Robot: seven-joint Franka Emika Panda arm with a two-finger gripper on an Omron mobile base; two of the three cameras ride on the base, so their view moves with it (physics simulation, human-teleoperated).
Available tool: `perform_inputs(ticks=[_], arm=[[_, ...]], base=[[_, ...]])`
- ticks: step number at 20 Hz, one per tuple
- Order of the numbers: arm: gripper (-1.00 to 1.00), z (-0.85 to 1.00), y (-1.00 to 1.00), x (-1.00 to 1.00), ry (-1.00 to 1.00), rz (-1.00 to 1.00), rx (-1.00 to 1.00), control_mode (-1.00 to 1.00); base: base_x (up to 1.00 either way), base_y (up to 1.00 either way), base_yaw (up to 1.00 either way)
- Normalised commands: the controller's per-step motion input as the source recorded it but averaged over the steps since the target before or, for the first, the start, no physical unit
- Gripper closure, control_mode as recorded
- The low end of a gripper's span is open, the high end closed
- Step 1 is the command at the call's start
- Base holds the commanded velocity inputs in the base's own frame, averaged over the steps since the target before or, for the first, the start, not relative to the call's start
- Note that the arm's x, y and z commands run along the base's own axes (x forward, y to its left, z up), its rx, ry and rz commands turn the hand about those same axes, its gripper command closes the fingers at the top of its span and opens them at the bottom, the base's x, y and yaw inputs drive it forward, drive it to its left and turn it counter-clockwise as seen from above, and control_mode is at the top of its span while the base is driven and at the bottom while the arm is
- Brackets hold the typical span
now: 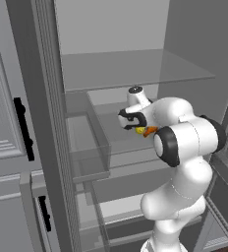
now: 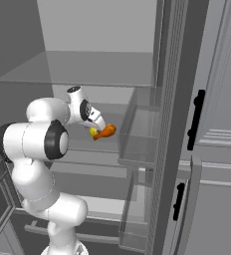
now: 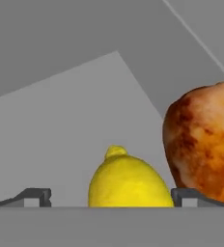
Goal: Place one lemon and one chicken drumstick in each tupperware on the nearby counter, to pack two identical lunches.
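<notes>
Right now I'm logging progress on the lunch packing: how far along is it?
Nothing looks packed yet. The arm reaches into the open fridge, and in the hand view the gripper has its jaws open, with the lemon between them and not yet gripped. A chicken drumstick lies just beside it. Picking both foods up and carrying them to the tupperware is all still ahead.
</notes>
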Motion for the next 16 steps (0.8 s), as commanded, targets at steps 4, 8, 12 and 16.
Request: perform_inputs(ticks=[4, 8, 12, 16], arm=[[-1.0, -0.39, -0.18, 0.0, 0.14, -0.02, -0.03, -1.0], [-1.0, -0.46, -0.28, -0.14, 0.04, 0.0, 0.0, -1.0], [1.0, -0.36, -0.15, -0.34, 0.01, 0.0, 0.0, -1.0], [1.0, -0.34, -0.09, -0.51, 0.0, 0.0, 0.0, -1.0]], base=[[0.0, 0.0, 0.0], [0.0, 0.0, 0.0], [0.0, 0.0, 0.0], [0.0, 0.0, 0.0]])
